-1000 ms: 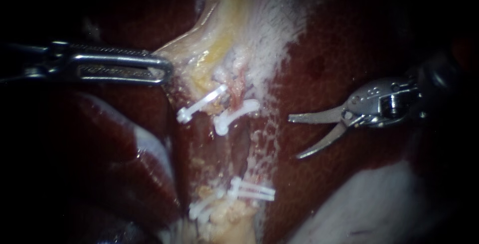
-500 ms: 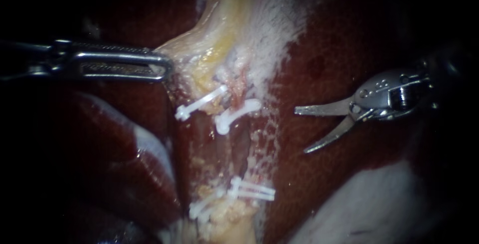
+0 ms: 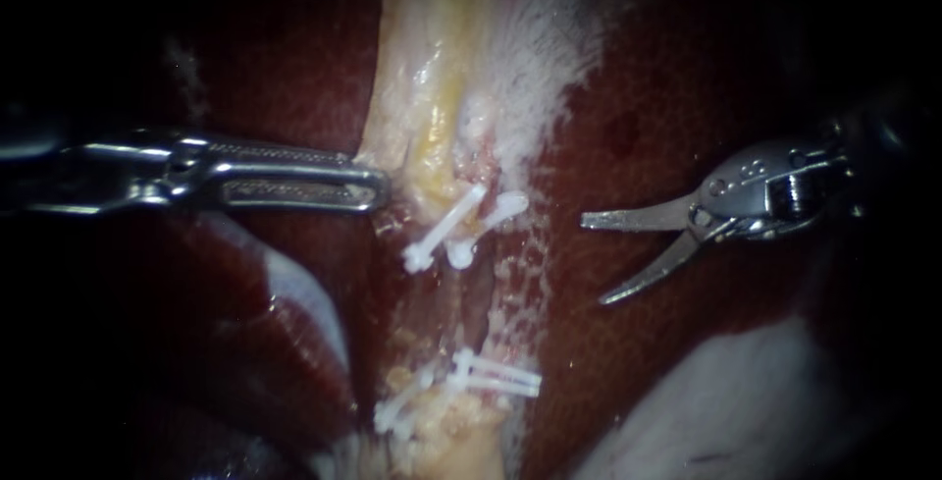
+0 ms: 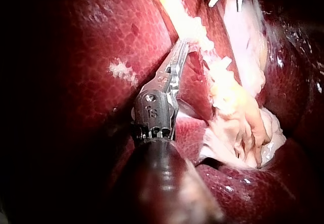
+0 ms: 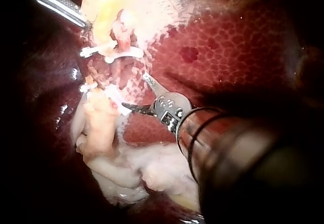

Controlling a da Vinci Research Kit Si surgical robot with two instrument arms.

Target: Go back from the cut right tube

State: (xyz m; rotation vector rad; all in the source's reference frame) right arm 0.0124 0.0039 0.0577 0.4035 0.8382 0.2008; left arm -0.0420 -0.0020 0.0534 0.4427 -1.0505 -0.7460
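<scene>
Endoscope view: the cut right tube (image 3: 478, 158) is seen at centre frame, and the right instrument (image 3: 594, 260) is held apart from it.
The tube's stump is crossed by white upper clips (image 3: 461, 225). More white lower clips (image 3: 491, 374) are set at lower centre, and an open gap is left between the two groups. At right of frame, over bare liver (image 3: 667, 107), the right instrument's curved jaws are spread wide and nothing is held in them. From the left edge, the left instrument (image 3: 353, 186) is closed on the rim of the pale tissue (image 3: 422, 58) just beside the upper clips. In the right wrist view the same wide gap is shown between the right instrument's jaws, with the clips ahead of them.
</scene>
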